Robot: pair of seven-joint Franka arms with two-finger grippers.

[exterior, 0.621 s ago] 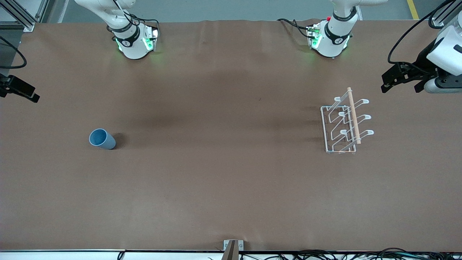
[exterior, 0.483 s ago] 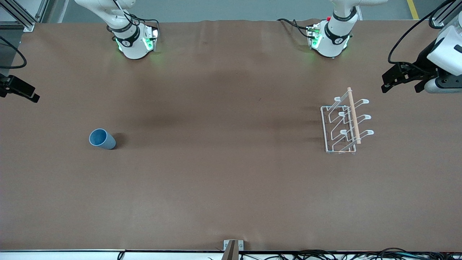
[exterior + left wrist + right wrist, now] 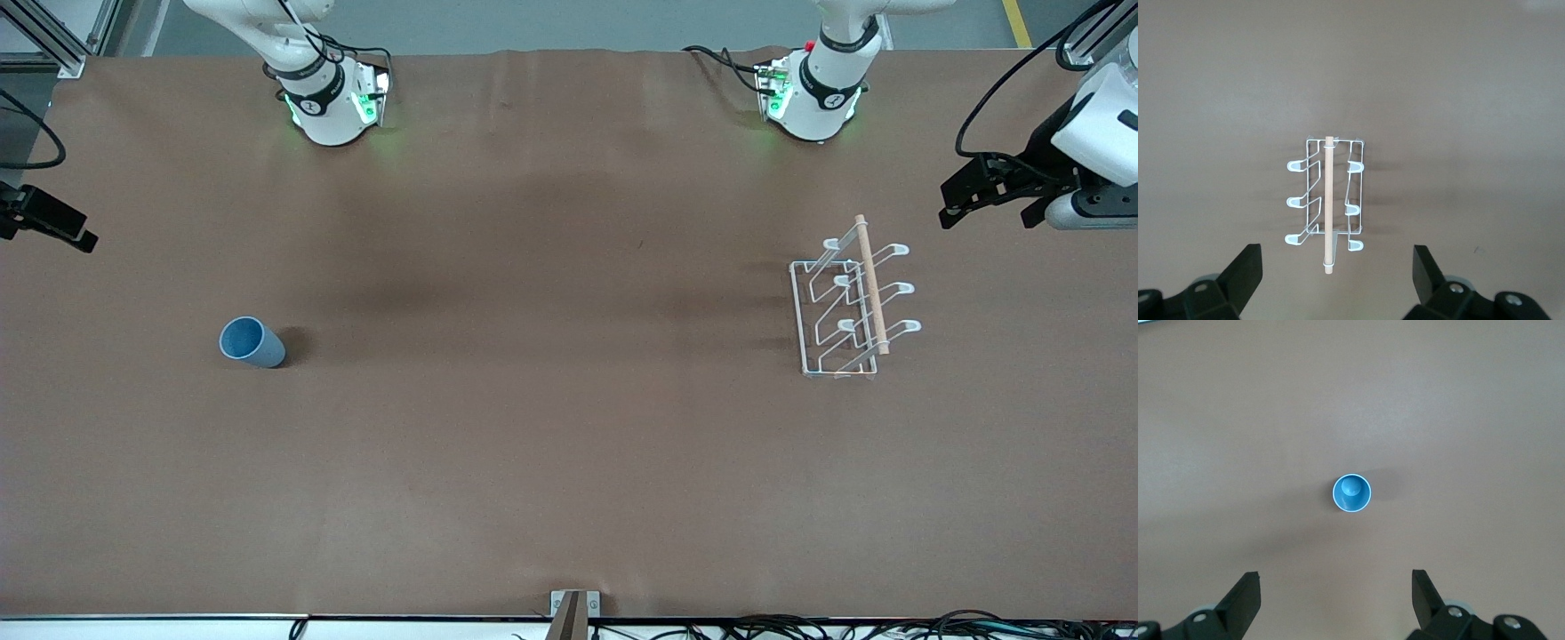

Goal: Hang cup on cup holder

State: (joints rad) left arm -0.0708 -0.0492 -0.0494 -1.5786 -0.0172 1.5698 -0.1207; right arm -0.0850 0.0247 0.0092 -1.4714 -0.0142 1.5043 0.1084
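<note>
The light-blue cup (image 3: pixel 252 342) stands upright, mouth up, on the brown table toward the right arm's end. In the right wrist view the cup (image 3: pixel 1352 493) is seen from above, well below my open, empty right gripper (image 3: pixel 1335 581). That gripper (image 3: pixel 53 222) hangs high at that end's table edge. The white wire cup holder (image 3: pixel 849 302) with its wooden rod (image 3: pixel 871 284) stands toward the left arm's end. My left gripper (image 3: pixel 989 212) hangs high beside it, open and empty (image 3: pixel 1336 255). The cup holder (image 3: pixel 1328 200) lies below it with nothing on its prongs.
The brown table cover (image 3: pixel 551 400) spans the whole view. The two arm bases (image 3: pixel 329 107) (image 3: pixel 813 98) stand along its edge farthest from the front camera. Cables (image 3: pixel 800 627) and a bracket (image 3: pixel 573 609) lie at its nearest edge.
</note>
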